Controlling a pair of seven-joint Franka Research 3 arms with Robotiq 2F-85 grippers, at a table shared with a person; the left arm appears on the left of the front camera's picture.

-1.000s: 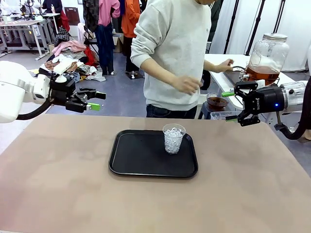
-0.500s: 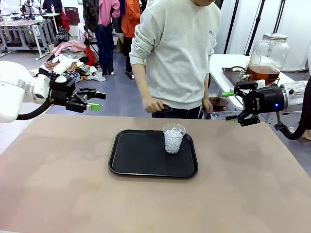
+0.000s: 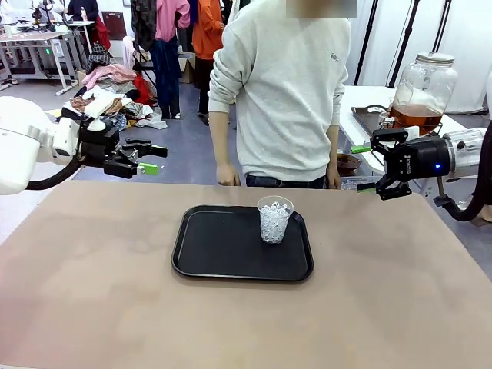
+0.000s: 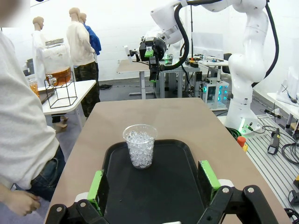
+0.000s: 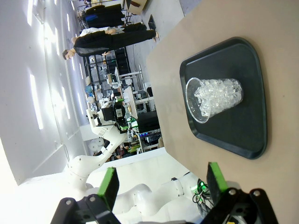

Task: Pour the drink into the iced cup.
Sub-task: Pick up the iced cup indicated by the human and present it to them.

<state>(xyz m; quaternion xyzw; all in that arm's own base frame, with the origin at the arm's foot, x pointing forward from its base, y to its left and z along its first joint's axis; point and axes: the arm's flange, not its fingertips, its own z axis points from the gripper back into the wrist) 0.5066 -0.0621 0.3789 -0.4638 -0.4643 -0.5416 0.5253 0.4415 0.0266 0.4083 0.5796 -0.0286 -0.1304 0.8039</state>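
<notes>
I read left gripper (image 3: 154, 157) and right gripper (image 3: 363, 167) wide, empty, flanking the iced cup (image 3: 274, 219) on its tray (image 3: 200, 254), presumably leaving pouring room (drink (image 3: 415, 116) sits jarred near the right jaws).

Front view: jar (image 3: 424, 84) base hidden behind right gripper (image 3: 364, 167) body. Bowl (image 3: 347, 162) just off right gripper's fingertips, part covered by person's hand (image 3: 333, 177); contents too small to tell. Person's legs hidden behind table (image 3: 92, 269) far edge, beyond both grippers. Right arm cut by picture's right edge behind its gripper.

Left wrist view: tray (image 4: 182, 186) near rim cut by picture's bottom edge. Person's other hand (image 4: 18, 201), off to side of left gripper, cut by picture's left edge.
</notes>
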